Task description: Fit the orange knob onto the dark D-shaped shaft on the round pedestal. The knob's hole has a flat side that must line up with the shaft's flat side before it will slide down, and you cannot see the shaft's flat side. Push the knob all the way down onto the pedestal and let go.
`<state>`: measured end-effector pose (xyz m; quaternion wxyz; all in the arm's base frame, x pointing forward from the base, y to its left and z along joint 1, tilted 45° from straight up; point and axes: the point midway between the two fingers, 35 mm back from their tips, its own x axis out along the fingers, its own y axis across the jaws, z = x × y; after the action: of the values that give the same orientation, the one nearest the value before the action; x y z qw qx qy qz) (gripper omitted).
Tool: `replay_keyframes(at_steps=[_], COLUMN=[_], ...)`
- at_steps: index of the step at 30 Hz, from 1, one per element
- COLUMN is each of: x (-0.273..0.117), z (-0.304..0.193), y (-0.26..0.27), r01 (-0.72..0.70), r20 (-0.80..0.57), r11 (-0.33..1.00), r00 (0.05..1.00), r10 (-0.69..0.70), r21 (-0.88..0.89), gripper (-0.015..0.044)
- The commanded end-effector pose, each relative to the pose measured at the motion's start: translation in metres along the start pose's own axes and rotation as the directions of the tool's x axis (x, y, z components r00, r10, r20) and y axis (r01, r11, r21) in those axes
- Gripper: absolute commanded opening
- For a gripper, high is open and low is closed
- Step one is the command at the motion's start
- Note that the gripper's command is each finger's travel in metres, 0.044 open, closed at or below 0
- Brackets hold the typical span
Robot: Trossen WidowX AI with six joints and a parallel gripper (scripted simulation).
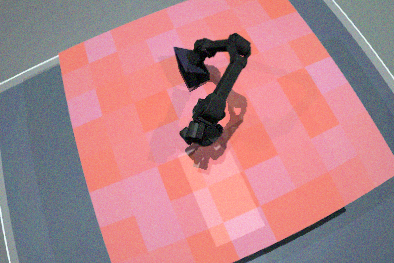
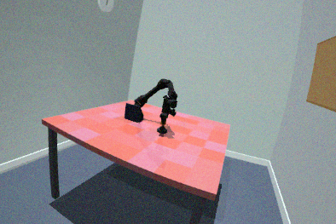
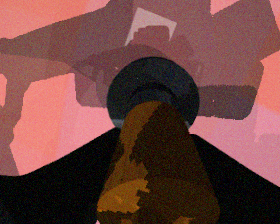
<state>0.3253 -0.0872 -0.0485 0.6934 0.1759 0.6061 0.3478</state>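
The orange knob [image 3: 145, 150] fills the lower middle of the wrist view, partly in shadow. My gripper [image 3: 154, 137] [image 2: 164, 123] is shut on it, with one black finger on each side. The round dark pedestal [image 3: 120, 90] [image 2: 161, 130] stands on the table, just below the gripper in the exterior view. In the wrist view the knob's far end overlaps the pedestal's near part. The shaft is not visible, and I cannot tell whether the knob is around it or above it. In the top view the arm hides the knob and pedestal.
The arm's dark base block [image 1: 191, 69] [image 2: 134, 112] stands behind the pedestal on the pink and orange patchwork table [image 1: 120, 197] [image 2: 85, 134]. The arm arches from there to the pedestal. Its shadow falls around the pedestal.
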Motion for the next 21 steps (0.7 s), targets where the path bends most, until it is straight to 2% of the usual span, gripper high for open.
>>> replay_keyframes(at_steps=[1, 21], x=[0.0002, 0.0034], z=[-0.0002, 0.0004], y=[-0.0001, 0.0], r01=[0.004, 0.003], r20=[0.004, 0.004], r11=[1.0, 1.0], r00=[1.0, 1.0], r10=[-0.004, -0.003], r21=[0.0, 0.0], gripper=[0.0, 0.0])
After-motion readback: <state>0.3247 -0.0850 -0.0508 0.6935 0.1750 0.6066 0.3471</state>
